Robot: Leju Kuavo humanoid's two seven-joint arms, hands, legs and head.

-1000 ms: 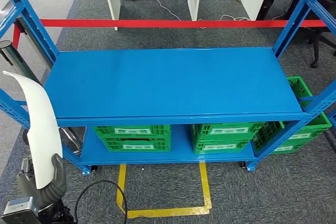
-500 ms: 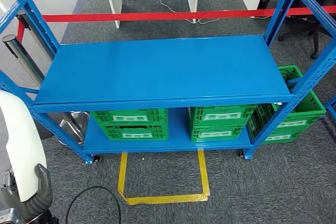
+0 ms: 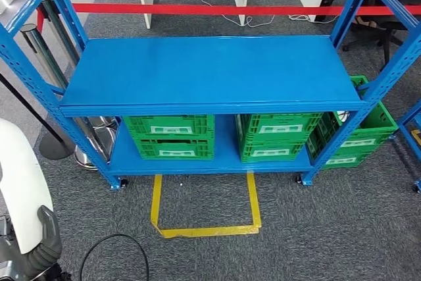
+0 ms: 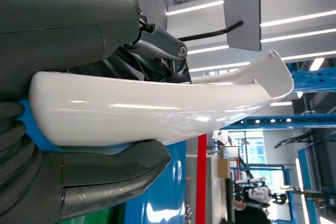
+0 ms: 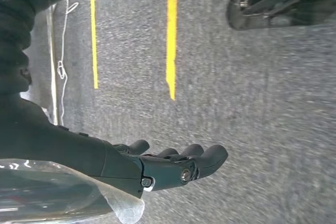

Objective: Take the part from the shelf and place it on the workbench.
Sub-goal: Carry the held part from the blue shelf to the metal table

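Grey carpet, one shelf (image 3: pixel 208 74), three stacks of crates (image 3: pixel 168 135)

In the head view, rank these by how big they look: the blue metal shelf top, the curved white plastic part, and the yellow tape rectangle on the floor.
1. Blue metal shelf top, clearly largest.
2. and 3. Yellow tape rectangle and curved white plastic part: unsure. The part, held in the left hand, is nearest the camera and partly cropped.
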